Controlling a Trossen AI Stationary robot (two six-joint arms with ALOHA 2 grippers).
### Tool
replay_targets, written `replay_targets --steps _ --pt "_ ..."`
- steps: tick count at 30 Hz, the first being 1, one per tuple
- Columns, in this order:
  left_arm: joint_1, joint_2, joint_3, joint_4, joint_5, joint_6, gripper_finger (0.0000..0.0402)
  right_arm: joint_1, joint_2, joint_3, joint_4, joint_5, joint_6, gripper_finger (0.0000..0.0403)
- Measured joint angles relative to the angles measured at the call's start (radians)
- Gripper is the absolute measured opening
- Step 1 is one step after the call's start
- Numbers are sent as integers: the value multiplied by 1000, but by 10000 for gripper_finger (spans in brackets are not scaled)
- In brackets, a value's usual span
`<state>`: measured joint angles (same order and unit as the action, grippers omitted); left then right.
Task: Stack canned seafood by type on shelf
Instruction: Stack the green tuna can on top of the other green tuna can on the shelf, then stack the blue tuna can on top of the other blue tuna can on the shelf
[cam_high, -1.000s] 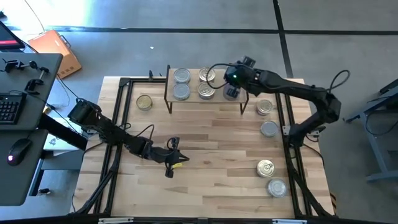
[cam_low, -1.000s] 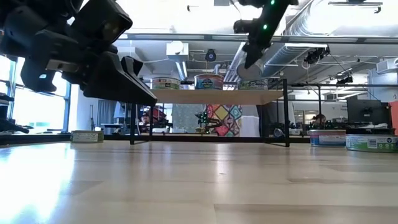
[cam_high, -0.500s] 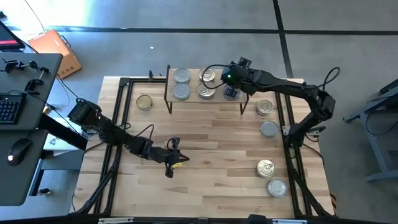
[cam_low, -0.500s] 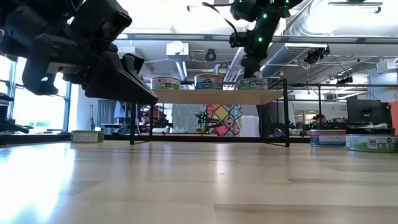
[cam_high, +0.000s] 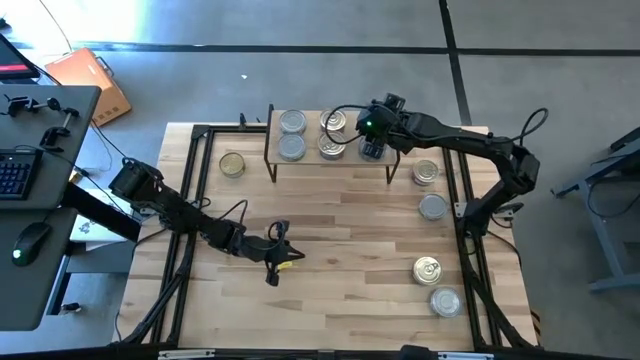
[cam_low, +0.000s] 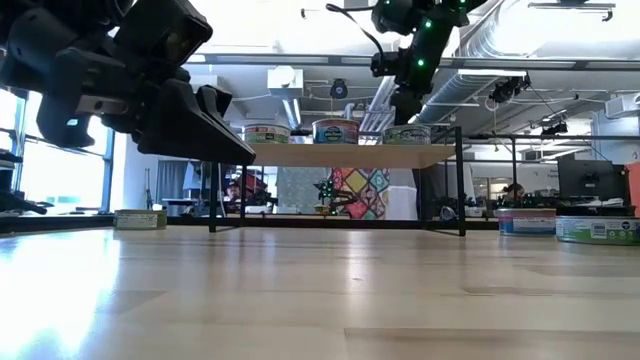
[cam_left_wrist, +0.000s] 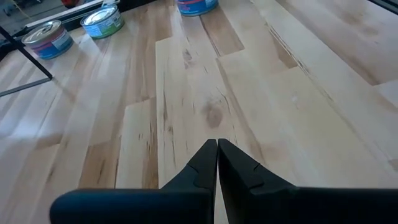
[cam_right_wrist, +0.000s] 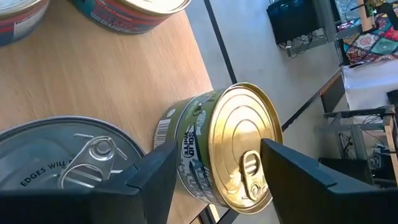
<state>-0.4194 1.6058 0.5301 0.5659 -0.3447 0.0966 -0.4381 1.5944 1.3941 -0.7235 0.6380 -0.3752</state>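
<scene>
The shelf (cam_high: 311, 152) is a light-wood board on black wire legs at the table's far edge, seen edge-on in the low view (cam_low: 340, 155). Several tins stand on it in two columns (cam_high: 291, 147), (cam_high: 331, 147). My right gripper (cam_high: 372, 148) is over the board's right end, open around a green-labelled tin with a gold pull-ring top (cam_right_wrist: 239, 149). That tin stands beside a silver pull-ring tin (cam_right_wrist: 68, 158). My left gripper (cam_high: 280, 256) hovers shut over the table's near middle (cam_left_wrist: 217, 146), holding nothing. My right gripper has let go of the gold-topped tin, one open finger (cam_right_wrist: 152, 180) on each side, coming from above and pointing down. The tin is upright, and its base rests on the shelf's right end (cam_low: 405, 134).
A gold-topped tin (cam_high: 232, 164) stands on the table left of the shelf. Several more tins stand along the right edge (cam_high: 426, 172), (cam_high: 432, 207), (cam_high: 427, 268), (cam_high: 444, 300). Black frame rails run along both table sides. Bare wood lies in front of the shelf.
My right gripper has come down toward the shelf with the gold-topped tin. The tin was above the board a second ago and now stands on its right end. Over the last half second the gripper has held still. The left arm has not moved.
</scene>
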Motion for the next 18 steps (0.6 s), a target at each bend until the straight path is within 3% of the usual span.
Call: replay_targets --steps 10,18 --pt "0 0 0 0 0 -14 5 45 -72 0 -47 1 47 221" --pt "0 0 0 13 -4 -26 5 286 -187 0 -170 -34 358 222"
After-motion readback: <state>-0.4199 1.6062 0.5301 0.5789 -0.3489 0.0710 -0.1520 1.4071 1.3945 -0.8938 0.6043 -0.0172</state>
